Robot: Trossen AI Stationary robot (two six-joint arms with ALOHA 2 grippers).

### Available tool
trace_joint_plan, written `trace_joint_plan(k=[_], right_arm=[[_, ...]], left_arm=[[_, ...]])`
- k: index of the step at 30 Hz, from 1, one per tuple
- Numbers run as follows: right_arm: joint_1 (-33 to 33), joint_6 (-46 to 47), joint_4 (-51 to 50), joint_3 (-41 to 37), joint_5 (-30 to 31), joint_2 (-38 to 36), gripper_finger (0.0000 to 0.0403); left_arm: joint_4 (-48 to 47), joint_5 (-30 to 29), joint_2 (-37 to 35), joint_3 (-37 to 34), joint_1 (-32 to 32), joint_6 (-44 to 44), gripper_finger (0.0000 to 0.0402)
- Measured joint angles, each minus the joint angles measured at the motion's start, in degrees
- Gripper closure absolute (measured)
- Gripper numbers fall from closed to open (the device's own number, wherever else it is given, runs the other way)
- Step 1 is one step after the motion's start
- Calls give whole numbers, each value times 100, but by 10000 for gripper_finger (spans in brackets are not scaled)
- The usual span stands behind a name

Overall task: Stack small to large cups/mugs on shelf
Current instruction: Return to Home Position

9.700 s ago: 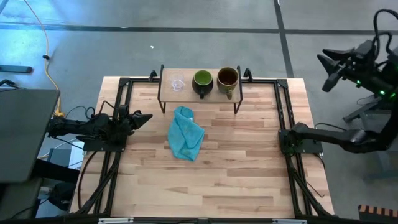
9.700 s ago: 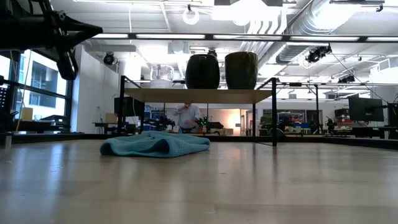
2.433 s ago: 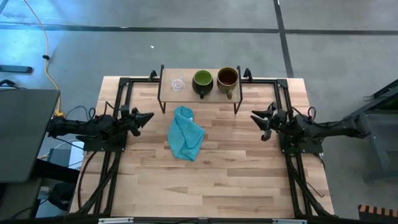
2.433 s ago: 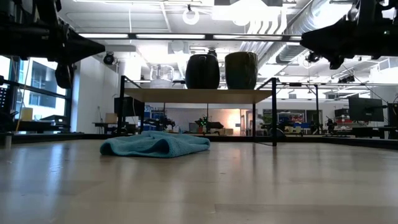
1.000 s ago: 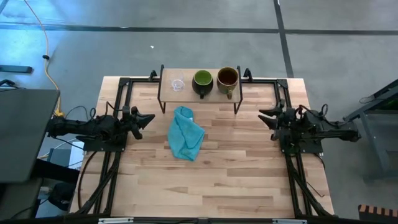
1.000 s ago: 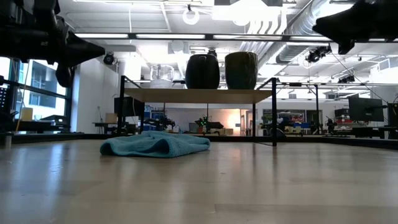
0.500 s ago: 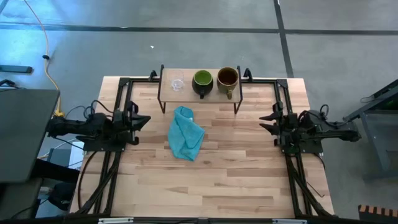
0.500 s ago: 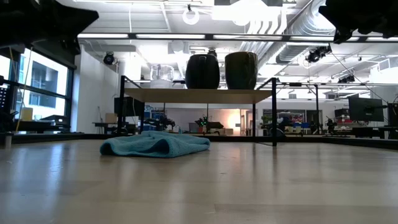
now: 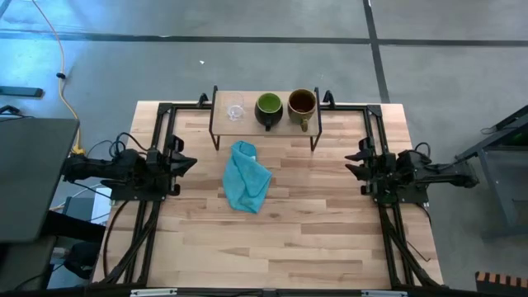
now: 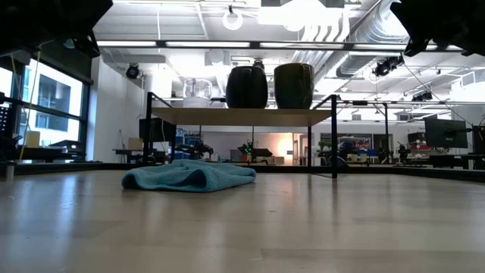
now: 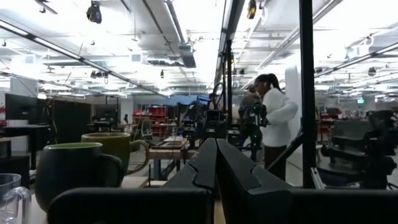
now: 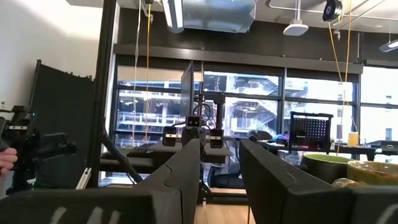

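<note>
seen from straight above, my left gripper point(image 9: 186, 161) lies at the left edge of the table point(image 9: 272, 239), at mid-height of the frame, and my right gripper point(image 9: 353, 161) lies opposite it at the right edge, both pointing inward and holding nothing. the shelf point(image 9: 223, 122) stands at the table's top edge, centre frame. on it, in a row from left to right, are the clear glass cup point(image 9: 236, 111), the dark mug point(image 9: 269, 106) with its green inside, and the olive-tan mug point(image 9: 302, 102) with its brown inside; the two mugs are just beside each other, the glass a little apart. a teal cloth point(image 9: 247, 176) lies crumpled on the table below the shelf.

from table height, the shelf point(image 10: 242, 116) sits in mid-frame on thin black legs with the dark mug point(image 10: 247, 86) and the olive-tan mug point(image 10: 294, 85) upright on top and the glass cup point(image 10: 197, 89) faint to their left. the cloth point(image 10: 189, 175) lies in front, left of centre.

in my left wrist view, the left gripper point(image 11: 216, 143) has its fingers point(image 11: 202, 168) pressed together with nothing between them. the dark mug point(image 11: 71, 174) is at lower left, the olive-tan mug point(image 11: 115, 152) behind it, the glass cup point(image 11: 9, 193) in the corner. a person point(image 11: 273, 118) stands right of centre in the room.

in my right wrist view, the right gripper point(image 12: 219, 146) shows a narrow gap between its fingers point(image 12: 180, 168), empty. the rims of the dark mug point(image 12: 323, 160) and the olive-tan mug point(image 12: 373, 167) show at lower right.
</note>
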Motion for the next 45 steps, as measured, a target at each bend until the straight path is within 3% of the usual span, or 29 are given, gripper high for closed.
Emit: trace_joint_plan(k=[12,20,30,36,45], right_arm=[[0,27,4,-4,2,0,297],[-2,-312,38,-6,7,0,297],[-2,-598,132,-9,86,0,297],[-2,-699,41,-9,85,0,297],[-2,166,-1152,-11,81,2,297]], left_arm=[[113,144,2,0,2,35,401],[803,107,0,0,2,926,401],[821,435,2,0,2,966,401],[365,455,2,0,2,886,401],[-614,252,2,-2,2,545,401]])
